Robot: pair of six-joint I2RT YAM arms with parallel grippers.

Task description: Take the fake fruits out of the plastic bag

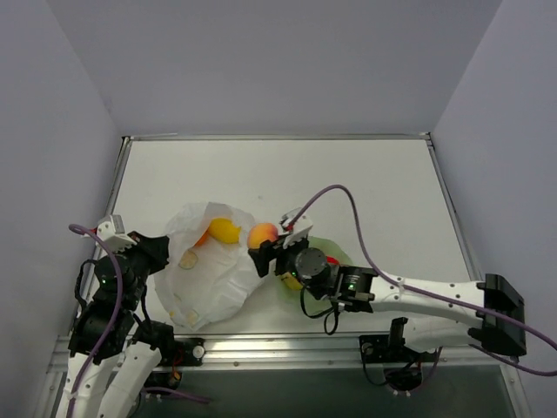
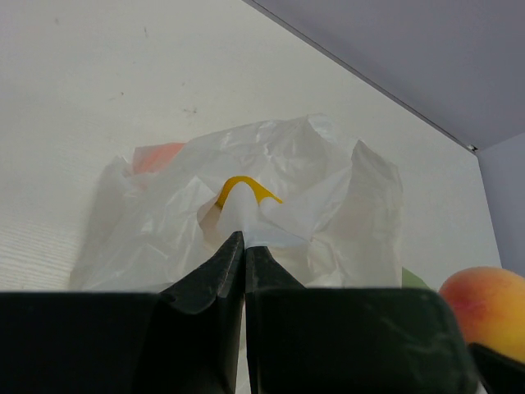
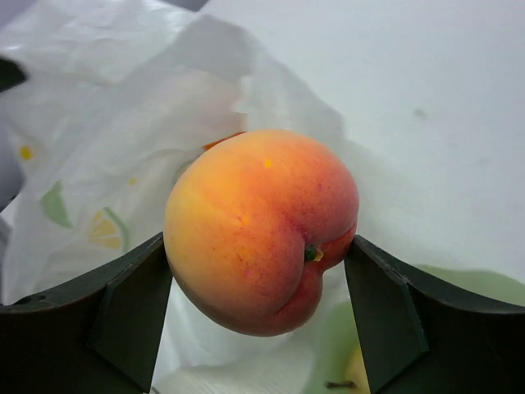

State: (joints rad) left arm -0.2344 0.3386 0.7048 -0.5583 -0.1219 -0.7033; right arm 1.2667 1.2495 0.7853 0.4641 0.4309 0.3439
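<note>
While right claw (image 3: 256, 250) clamps peach (image 3: 261, 217), left claw (image 2: 244, 243) pinches fruit-printed plastic bag (image 2: 332, 193)

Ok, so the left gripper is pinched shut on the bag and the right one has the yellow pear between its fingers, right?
One slip: what the right gripper has between its fingers is the pink-orange peach, as the right wrist view shows. The rest stands: the left gripper is shut on the plastic bag.
</note>
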